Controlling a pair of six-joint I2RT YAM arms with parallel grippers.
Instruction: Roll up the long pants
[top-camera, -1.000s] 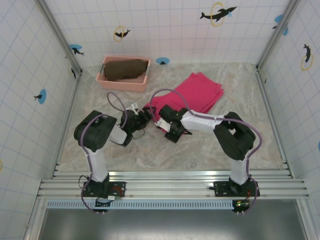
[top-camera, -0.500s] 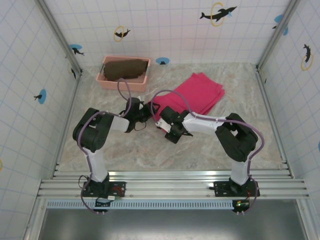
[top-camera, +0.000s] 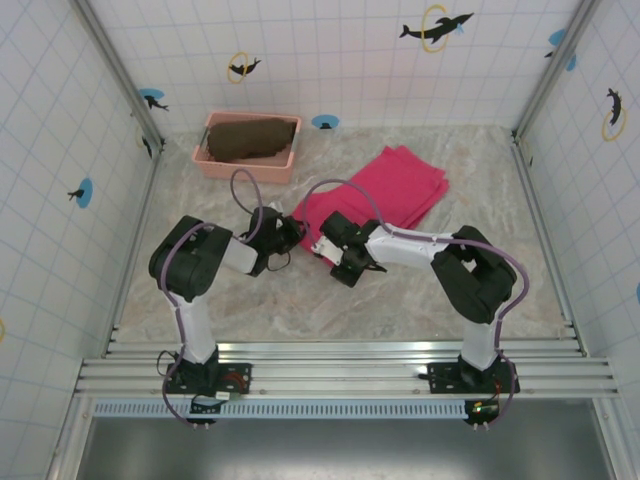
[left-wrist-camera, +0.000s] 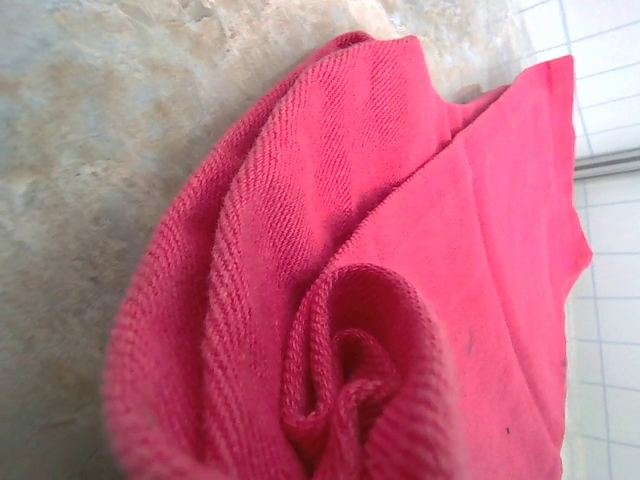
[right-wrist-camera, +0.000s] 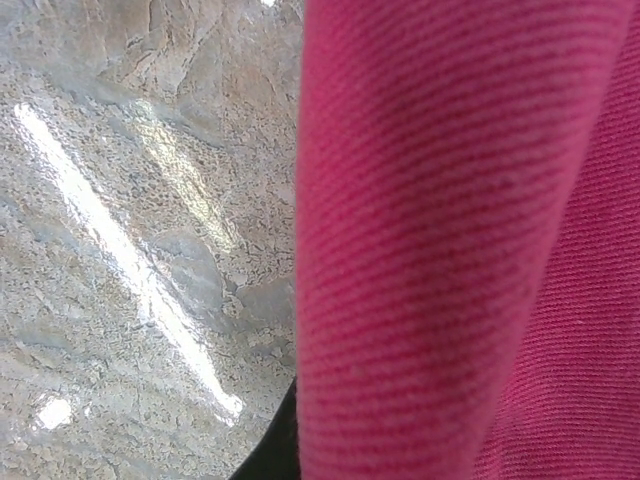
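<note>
Top external — right gripper (top-camera: 322, 240) clenched on long pants (top-camera: 400, 185), left gripper (top-camera: 290, 232) at rolled end — grip unclear.

Surface: the counter (top-camera: 420, 295) has a mottled beige-grey, stone-look top; it is glossy, with bright streaks of reflected light in the right wrist view.
Borders: white tiled walls (top-camera: 330, 70) stand on the left, far and right sides, and metal rails (top-camera: 340, 365) run along the near edge.
Far left: a pink basket (top-camera: 245, 170) stands close to the far wall, well apart from the magenta cloth.
Centre: the long pants (top-camera: 400, 185), bright magenta, lie folded into a band running diagonally from far right to near left.
Far end of band: flat, layered edges slightly offset.
Near-left end: wound into a coil resting on the counter, its spiral plain in the left wrist view.
</note>
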